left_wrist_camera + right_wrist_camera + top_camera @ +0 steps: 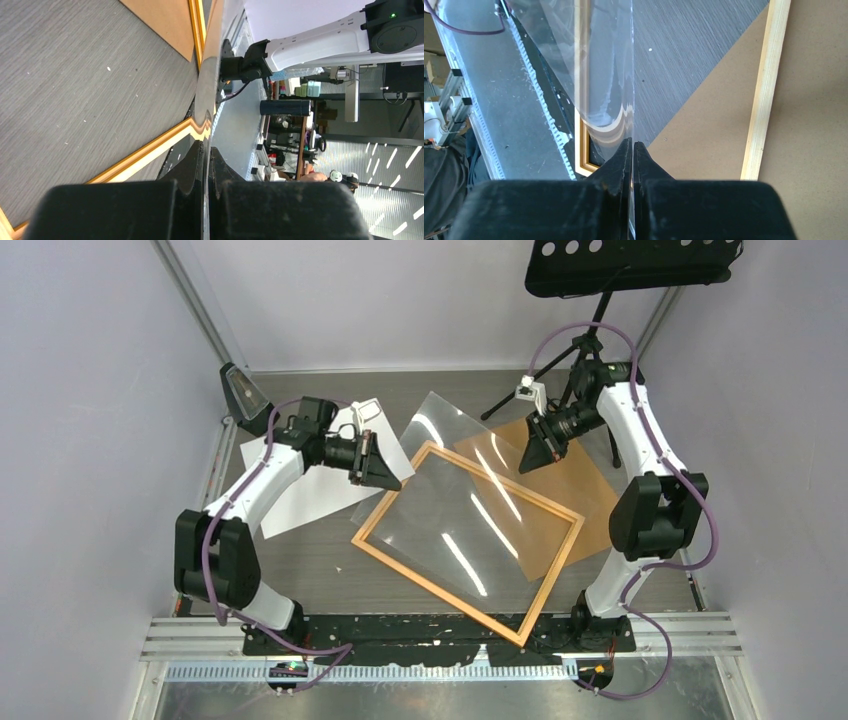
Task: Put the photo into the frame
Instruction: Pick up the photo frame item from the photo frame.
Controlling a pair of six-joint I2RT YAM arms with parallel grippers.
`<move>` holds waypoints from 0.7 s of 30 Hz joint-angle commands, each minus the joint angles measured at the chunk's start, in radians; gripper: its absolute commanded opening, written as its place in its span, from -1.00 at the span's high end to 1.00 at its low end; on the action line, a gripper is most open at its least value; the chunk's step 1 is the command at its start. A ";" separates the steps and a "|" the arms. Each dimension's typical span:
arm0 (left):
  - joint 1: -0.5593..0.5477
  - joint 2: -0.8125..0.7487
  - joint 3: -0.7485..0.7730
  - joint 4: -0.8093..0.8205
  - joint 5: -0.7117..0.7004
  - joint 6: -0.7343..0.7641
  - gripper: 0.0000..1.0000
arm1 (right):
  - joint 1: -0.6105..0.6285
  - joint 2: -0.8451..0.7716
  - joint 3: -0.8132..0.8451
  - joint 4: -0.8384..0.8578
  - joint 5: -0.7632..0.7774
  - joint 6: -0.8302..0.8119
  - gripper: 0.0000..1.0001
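Observation:
The orange frame (440,590) lies tilted in the middle of the table. A clear transparent sheet (470,510) hangs over it, held at two far edges. My left gripper (385,472) is shut on the sheet's left edge (205,100). My right gripper (530,455) is shut on its far right edge (609,65). A white sheet (300,495), the photo with its plain side up, lies flat on the table left of the frame, partly under my left arm. The frame's rail also shows in the left wrist view (145,152) and in the right wrist view (769,75).
A brown backing board (585,490) lies under the frame's right part and shows in the right wrist view (704,125). A black music stand (590,370) stands at the back right. A dark wedge-shaped object (243,392) sits at the back left corner.

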 commanded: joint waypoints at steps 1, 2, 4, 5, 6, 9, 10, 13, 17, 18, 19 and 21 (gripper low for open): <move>-0.004 -0.065 -0.031 0.093 0.060 -0.077 1.00 | 0.003 -0.036 0.074 -0.074 -0.108 0.005 0.89; -0.004 -0.075 -0.041 0.102 0.059 -0.082 1.00 | 0.003 -0.044 0.073 -0.074 -0.108 0.007 0.89; -0.004 -0.095 -0.063 0.129 0.053 -0.096 1.00 | 0.003 -0.055 0.072 -0.074 -0.104 0.015 0.89; -0.004 -0.108 -0.072 0.139 0.047 -0.098 1.00 | 0.002 -0.057 0.070 -0.075 -0.105 0.018 0.89; -0.004 -0.119 -0.079 0.143 0.040 -0.099 1.00 | 0.003 -0.063 0.068 -0.075 -0.106 0.024 0.89; -0.004 -0.142 -0.090 0.147 0.021 -0.095 1.00 | 0.002 -0.070 0.058 -0.074 -0.103 0.035 0.88; -0.004 -0.150 -0.097 0.147 0.018 -0.094 1.00 | 0.002 -0.073 0.054 -0.074 -0.101 0.038 0.88; -0.004 -0.172 -0.114 0.167 0.015 -0.108 1.00 | -0.001 -0.082 0.044 -0.075 -0.113 0.049 0.89; -0.004 -0.190 -0.142 0.192 0.014 -0.123 1.00 | -0.002 -0.094 0.038 -0.075 -0.123 0.061 0.89; -0.004 -0.194 -0.152 0.199 0.016 -0.126 1.00 | -0.002 -0.096 0.033 -0.075 -0.127 0.062 0.89; -0.004 -0.199 -0.157 0.203 0.018 -0.126 1.00 | -0.002 -0.103 0.031 -0.075 -0.128 0.066 0.89; -0.004 -0.209 -0.166 0.211 0.018 -0.124 1.00 | -0.002 -0.114 0.019 -0.073 -0.131 0.068 0.89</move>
